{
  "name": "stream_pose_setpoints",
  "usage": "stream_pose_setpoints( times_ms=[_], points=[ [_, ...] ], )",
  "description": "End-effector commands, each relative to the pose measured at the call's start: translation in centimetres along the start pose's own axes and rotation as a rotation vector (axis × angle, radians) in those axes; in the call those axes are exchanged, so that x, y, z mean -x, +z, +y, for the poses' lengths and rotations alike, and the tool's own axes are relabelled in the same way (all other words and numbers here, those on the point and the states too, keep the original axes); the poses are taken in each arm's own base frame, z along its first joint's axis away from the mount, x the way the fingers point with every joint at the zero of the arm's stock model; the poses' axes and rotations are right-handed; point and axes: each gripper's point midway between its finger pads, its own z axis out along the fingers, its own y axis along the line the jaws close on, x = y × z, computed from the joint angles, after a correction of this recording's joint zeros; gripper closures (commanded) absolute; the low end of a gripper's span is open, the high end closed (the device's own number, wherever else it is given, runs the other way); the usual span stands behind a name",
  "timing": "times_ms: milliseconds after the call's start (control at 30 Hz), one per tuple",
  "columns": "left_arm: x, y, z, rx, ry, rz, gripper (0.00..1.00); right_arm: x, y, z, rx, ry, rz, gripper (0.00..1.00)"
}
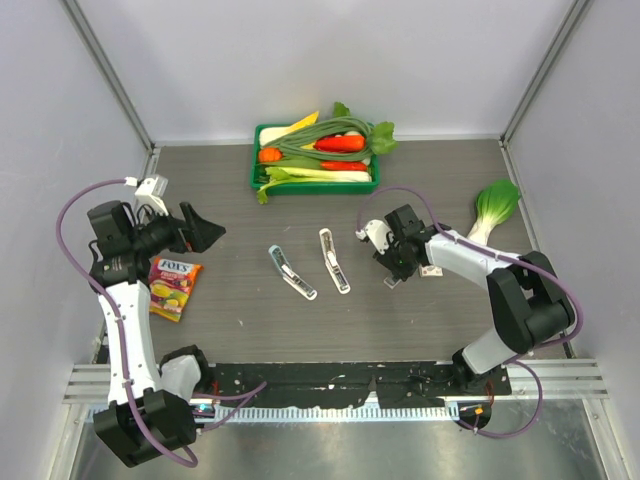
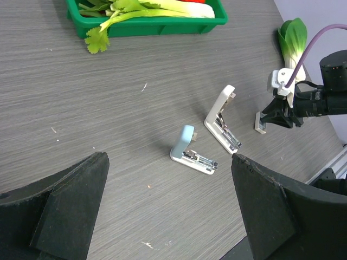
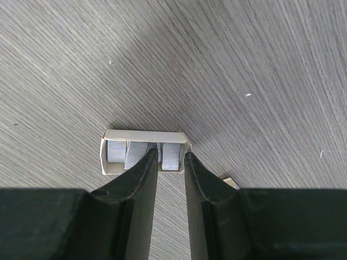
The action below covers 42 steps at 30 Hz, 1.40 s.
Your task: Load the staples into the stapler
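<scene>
grey wood-grain counter (image 1: 230,330) runs out to plain white walls (image 1: 330,60). at its far edge sits a green tray (image 1: 257,160) heaped with vegetables (image 1: 330,143), and a bok choy (image 1: 495,205) lies alone at the far right. a colourful candy bag (image 1: 173,287) lies at the left, near the left arm. in the middle two staplers lie hinged open, side by side and apart: a pale blue stapler (image 1: 291,272) on the left and a white stapler (image 1: 333,261) just right of it, each with its metal channel showing.

the staples (image 3: 135,150) are right of the white stapler, near it but not touching. they sit in a small whitish box on the counter, its open side facing the right wrist camera, with several grey strips showing inside. the right pincer (image 3: 170,156) is down at that opening, its jaws narrow, the tips either side of one strip. whether they actually clamp it i cannot tell. a small tan scrap (image 3: 230,182) peeks out behind one finger; what it is cannot be made out.

the left pincer (image 1: 205,230) hangs above the counter at the left, well apart from the staplers, jaws spread wide and holding nothing.
</scene>
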Motion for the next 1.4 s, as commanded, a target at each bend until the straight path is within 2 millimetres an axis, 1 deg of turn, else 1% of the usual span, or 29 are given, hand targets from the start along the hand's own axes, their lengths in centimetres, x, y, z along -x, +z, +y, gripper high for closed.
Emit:
stream_pose_setpoints(
  times_ms=[0, 200, 400, 567, 633, 733, 833, 967, 1067, 1233, 1333, 1367],
  points=[
    [0.9, -0.2, -0.4, -0.019, 0.034, -0.037, 0.0, 0.7, 0.1, -0.1, 0.004, 0.0, -0.026, 0.68],
    [1.0, -0.2, -0.3, -0.019, 0.033, -0.038, 0.0, 0.7, 0.0, 0.0, 0.013, 0.0, -0.03, 0.68],
    [1.0, -0.3, -0.4, -0.021, 0.033, -0.041, 0.0, 0.5, 0.2, 0.2, 0.02, -0.004, -0.019, 0.71],
    [0.9, -0.3, -0.4, -0.021, 0.034, -0.042, 0.0, 0.4, 0.3, 0.2, 0.022, -0.004, -0.016, 0.78],
    [1.0, -0.3, -0.3, -0.02, 0.034, -0.043, 0.0, 0.5, 0.2, 0.1, 0.019, -0.003, -0.02, 0.83],
    [1.0, -0.3, -0.4, -0.022, 0.033, -0.044, 0.0, 0.7, 0.0, 0.0, 0.012, -0.003, -0.027, 0.84],
    [1.0, -0.3, -0.3, -0.02, 0.031, -0.043, 0.0, 1.2, -0.6, -0.4, -0.005, 0.0, -0.047, 0.85],
    [1.0, -0.3, -0.3, -0.021, 0.032, -0.046, 0.0, 2.1, -1.9, -1.0, -0.039, 0.001, -0.084, 0.85],
    [1.0, -0.3, -0.3, -0.018, 0.029, -0.046, 0.0, 2.6, -2.6, -1.1, -0.047, 0.003, -0.108, 0.85],
    [1.0, -0.4, -0.3, -0.018, 0.03, -0.048, 0.0, 3.0, -2.9, -1.4, -0.051, 0.004, -0.114, 0.86],
    [1.0, -0.4, -0.2, -0.018, 0.026, -0.049, 0.0, 3.7, -2.7, -1.8, -0.059, 0.014, -0.115, 0.86],
    [1.0, -0.3, -0.2, -0.019, 0.025, -0.049, 0.0, 4.5, -2.8, -2.2, -0.066, 0.015, -0.128, 0.86]
  ],
)
